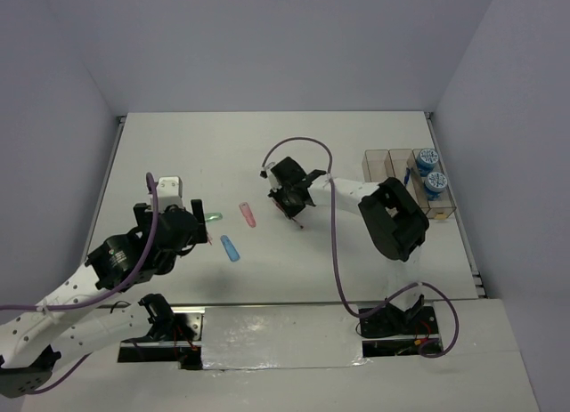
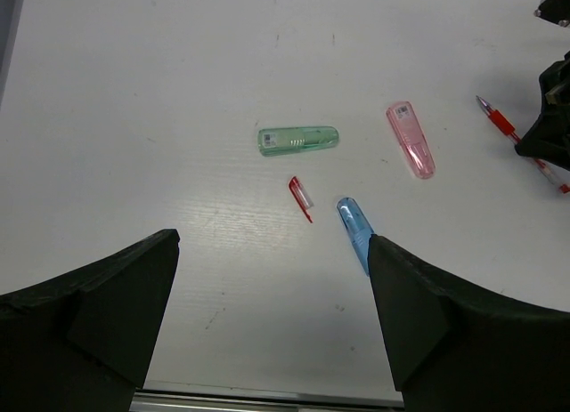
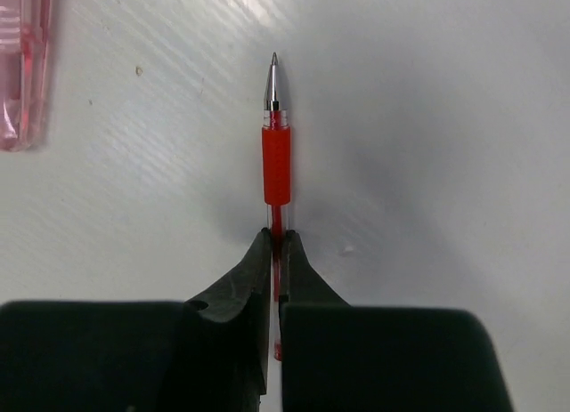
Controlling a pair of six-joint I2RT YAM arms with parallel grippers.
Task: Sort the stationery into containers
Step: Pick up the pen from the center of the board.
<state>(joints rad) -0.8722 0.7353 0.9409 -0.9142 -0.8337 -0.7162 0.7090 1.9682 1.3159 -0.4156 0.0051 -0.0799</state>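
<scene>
- One red pen lies on the white surface near its middle. The right fingers are closed on its clear barrel just behind the red grip sleeve, and the metal tip points away from them.
- The pen's rear end sticks out past those fingers. From above, only a thin sliver of it shows past them.
- Three oblong pieces lie loose left of the pen, apart from one another: one green, one pink and one blue.
- The pink piece is the nearest to the pen. In the right wrist view the frame's corner cuts it off.
- One small red piece rests between the green and blue pieces. It is too small to say what it is.
- The left fingers stand spread wide over the near-left part of the surface, holding nothing. The blue piece's near end meets the edge of one finger in the left wrist view.
- Three clear bins sit joined in a row at the right edge, well apart from the pen.
- Two blue-and-white rolls sit in the rightmost bin, one behind the other.
- A thin blue streak shows in the middle bin, too faint to identify.
</scene>
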